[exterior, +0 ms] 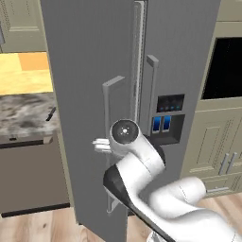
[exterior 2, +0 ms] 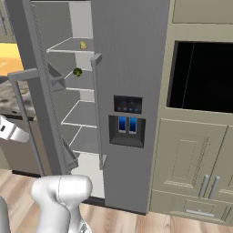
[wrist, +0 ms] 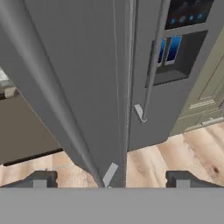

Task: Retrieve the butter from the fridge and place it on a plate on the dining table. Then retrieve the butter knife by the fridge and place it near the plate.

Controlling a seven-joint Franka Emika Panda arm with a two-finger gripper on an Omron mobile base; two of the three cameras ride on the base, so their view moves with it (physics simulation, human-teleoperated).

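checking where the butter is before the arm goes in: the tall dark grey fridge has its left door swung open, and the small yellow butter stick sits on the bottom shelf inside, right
Not quite. The tall dark grey fridge does have its left door swung open, but the small yellow butter stick sits on the top pale grey shelf, not the bottom one. The right base view shows it, with a small round green item on the shelf below.

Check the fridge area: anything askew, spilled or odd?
Nothing stands out. The fridge's left door stands open, the butter sits upright on an upper shelf, and the open gripper hangs beside the door handle.
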